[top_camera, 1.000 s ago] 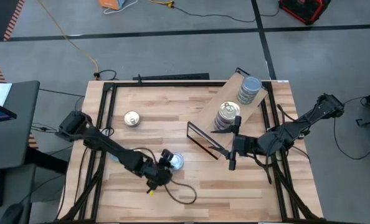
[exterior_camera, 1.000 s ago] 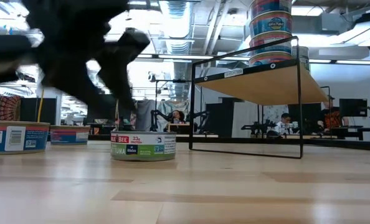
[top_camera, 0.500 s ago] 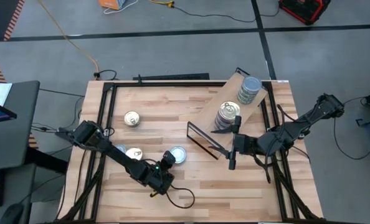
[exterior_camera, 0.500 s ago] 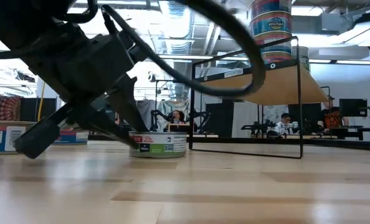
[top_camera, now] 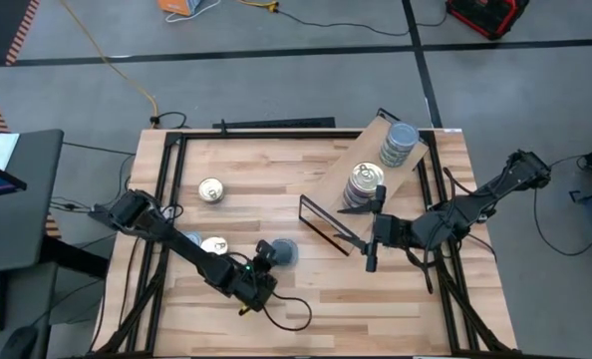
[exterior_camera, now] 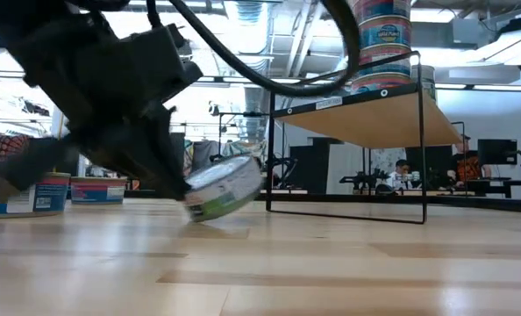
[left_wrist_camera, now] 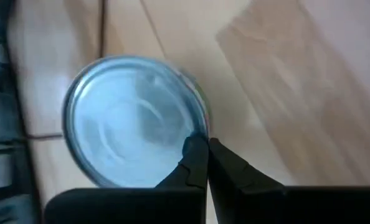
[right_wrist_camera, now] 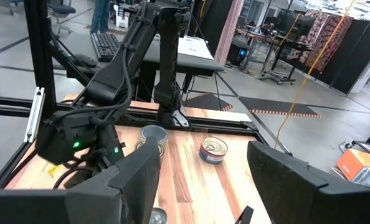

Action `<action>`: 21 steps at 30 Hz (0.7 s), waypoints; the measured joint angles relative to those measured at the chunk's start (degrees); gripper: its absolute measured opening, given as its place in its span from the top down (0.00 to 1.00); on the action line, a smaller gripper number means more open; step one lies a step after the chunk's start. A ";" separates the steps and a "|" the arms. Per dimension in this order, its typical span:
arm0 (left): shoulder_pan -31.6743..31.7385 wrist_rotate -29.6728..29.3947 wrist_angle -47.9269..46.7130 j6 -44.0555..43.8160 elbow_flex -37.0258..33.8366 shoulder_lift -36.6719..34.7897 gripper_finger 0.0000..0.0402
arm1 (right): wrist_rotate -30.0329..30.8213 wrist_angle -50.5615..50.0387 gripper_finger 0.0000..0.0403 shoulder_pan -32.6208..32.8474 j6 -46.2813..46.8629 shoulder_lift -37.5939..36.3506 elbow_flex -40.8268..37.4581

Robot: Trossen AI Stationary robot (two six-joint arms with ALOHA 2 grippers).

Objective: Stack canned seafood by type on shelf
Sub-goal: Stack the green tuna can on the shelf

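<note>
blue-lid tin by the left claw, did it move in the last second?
Yes. In the low view the blue-lid tin sat flat on the tabletop; now it is tipped up on edge, nearer the shelf, with the left claw shut at its rim.

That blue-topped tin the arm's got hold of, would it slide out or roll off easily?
Probably. The blue-lidded tin sits tilted, pinched at its rim by the left end effector, so it may slip. Being round and smooth, it could roll if dropped on edge.
</note>
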 joint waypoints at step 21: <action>0.86 9.17 -2.41 -6.19 0.02 -6.38 0.94 | -0.02 0.11 0.33 0.01 1.46 0.00 0.00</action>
